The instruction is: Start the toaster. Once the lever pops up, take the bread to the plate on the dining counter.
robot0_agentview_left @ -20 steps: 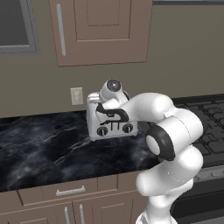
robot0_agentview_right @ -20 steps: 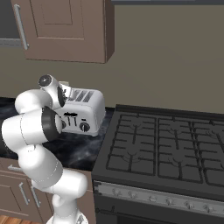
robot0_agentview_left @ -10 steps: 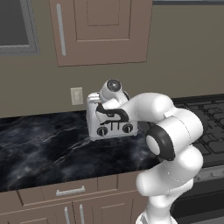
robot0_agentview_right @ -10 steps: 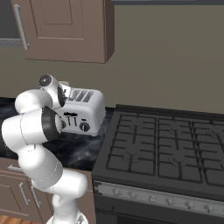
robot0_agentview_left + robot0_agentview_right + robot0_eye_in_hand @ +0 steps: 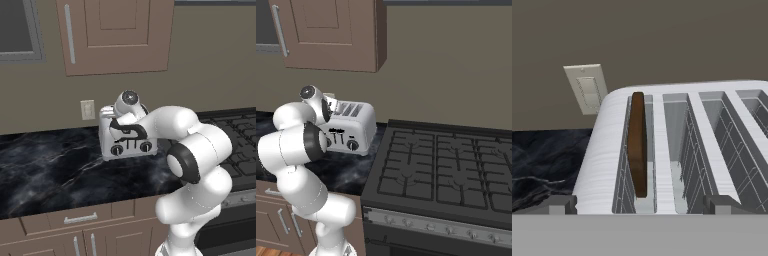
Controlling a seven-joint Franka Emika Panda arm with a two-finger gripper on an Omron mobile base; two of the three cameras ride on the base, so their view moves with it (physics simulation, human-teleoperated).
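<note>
While the bread (image 5: 637, 142) sits in the toaster (image 5: 662, 150), your wide-open, empty gripper (image 5: 637, 204) hasn't lifted it yet.

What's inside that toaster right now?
The toaster has one dark brown slice of bread standing upright in its leftmost slot. The neighbouring slots look empty; the slice's lower part is hidden in the slot.

A black marble-veined countertop (image 5: 45, 170) runs beneath brown wooden wall cabinets (image 5: 117, 35) with slim metal handles, a cream wall outlet plate (image 5: 87, 109) set into the taupe wall behind it. Beside it, a black gas stove (image 5: 446, 170) with cast-iron grates adjoins brown drawers (image 5: 80, 218).
</note>
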